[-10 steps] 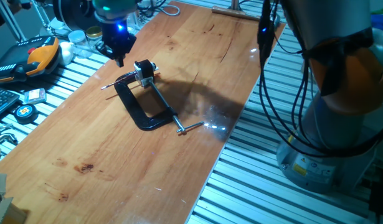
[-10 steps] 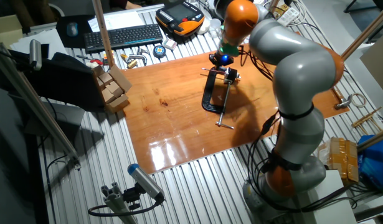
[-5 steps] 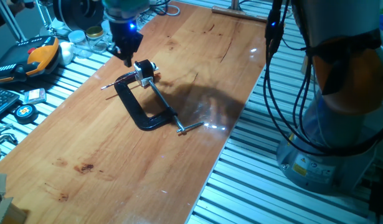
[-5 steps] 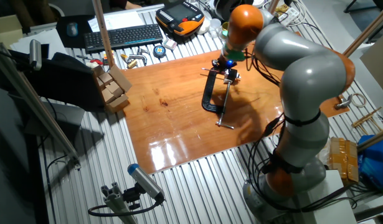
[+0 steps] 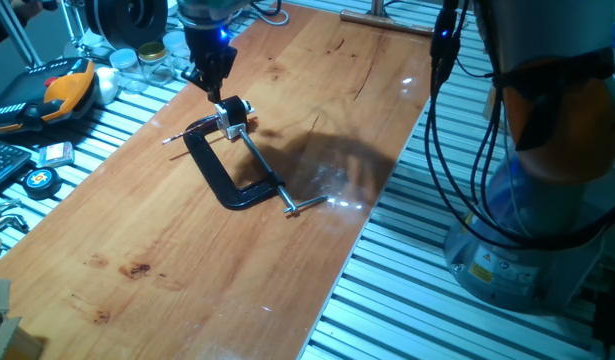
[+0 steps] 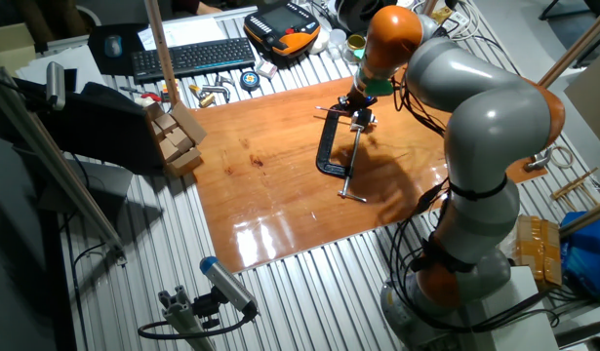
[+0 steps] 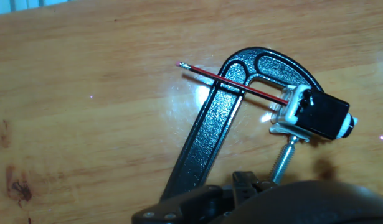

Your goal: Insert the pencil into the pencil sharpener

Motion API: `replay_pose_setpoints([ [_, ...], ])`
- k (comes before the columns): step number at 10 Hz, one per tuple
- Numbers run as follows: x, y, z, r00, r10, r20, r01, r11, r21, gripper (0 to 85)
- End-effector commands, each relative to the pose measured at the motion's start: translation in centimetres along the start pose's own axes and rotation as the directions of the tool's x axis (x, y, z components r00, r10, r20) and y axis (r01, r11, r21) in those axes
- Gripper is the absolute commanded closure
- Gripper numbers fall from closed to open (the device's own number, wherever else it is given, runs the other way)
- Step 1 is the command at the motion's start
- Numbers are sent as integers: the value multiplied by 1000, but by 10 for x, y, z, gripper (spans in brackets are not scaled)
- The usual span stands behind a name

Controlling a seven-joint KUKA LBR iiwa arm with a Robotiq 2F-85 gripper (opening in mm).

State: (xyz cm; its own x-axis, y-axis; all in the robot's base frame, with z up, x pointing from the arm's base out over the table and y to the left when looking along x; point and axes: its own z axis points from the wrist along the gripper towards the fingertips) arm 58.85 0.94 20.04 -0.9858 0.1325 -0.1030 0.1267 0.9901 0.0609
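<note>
Pencil (image 7: 235, 82) lies across the black clamp (image 7: 207, 127), its right end at the pencil sharpener (image 7: 312, 115).
From my console, the gripper (image 5: 213, 83) hovers upper left above the wooden table (image 5: 187, 250); its jaws are shut. The hand view shows the pencil's red shaft.

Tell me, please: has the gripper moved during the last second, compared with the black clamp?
Yes. In one fixed view the gripper went from the clamp's left side to above the pencil sharpener; the clamp stayed put.
</note>
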Motion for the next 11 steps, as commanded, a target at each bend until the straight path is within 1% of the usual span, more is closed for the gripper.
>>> replay_pose_setpoints([
  [1,1,0,-1,1000,0,1,0,1000,2,850],
  [2,1,0,-2,1000,3,1,-3,1000,1,850],
  [4,2,0,-2,1000,4,6,-4,1000,9,850],
  [6,2,0,-2,1000,8,8,-8,1000,9,850],
  [7,2,0,-2,999,32,2,-32,999,-10,850],
  [8,2,0,-2,999,35,10,-35,999,-7,850],
  [9,2,0,-2,999,29,28,-29,1000,-1,850],
  [10,2,0,-2,999,23,43,-23,1000,-4,850],
  [11,2,0,-2,999,-4,43,4,1000,6,850],
])
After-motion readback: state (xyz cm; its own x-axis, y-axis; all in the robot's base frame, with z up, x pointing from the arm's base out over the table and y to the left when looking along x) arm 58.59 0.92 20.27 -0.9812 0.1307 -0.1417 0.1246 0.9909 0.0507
